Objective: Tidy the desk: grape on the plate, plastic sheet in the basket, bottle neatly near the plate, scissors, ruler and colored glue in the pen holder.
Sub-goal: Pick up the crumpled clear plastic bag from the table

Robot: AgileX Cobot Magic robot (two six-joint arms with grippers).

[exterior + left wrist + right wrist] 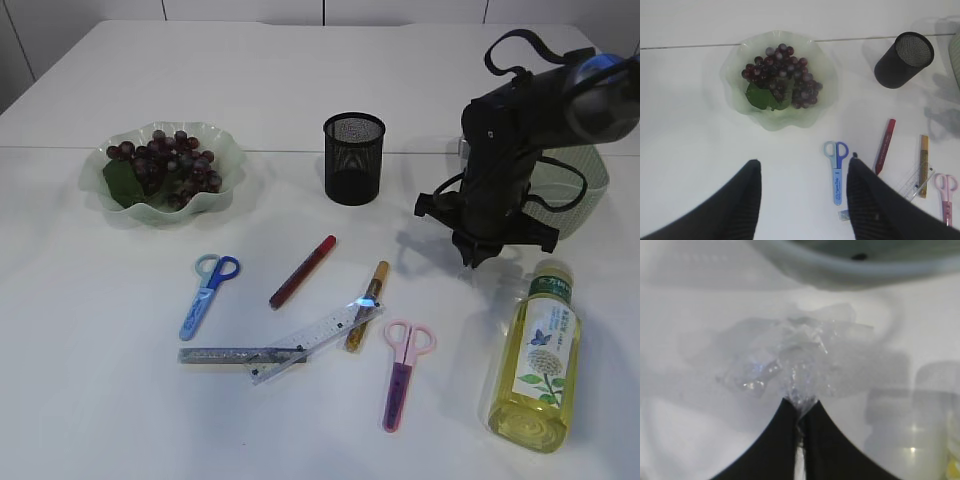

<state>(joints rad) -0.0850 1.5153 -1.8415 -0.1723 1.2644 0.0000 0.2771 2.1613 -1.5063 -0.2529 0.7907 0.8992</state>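
My right gripper is shut on the crumpled clear plastic sheet, just in front of the pale green basket. In the exterior view the right gripper hangs beside the basket; the sheet is hidden there. My left gripper is open and empty above the table, out of the exterior view. Grapes lie on the green plate. The bottle lies at the right. Blue scissors, pink scissors, clear ruler, red glue, gold glue and glitter glue lie loose. The pen holder stands empty.
The table is white with a seam across the back. In the left wrist view the plate, the pen holder, blue scissors and red glue show below.
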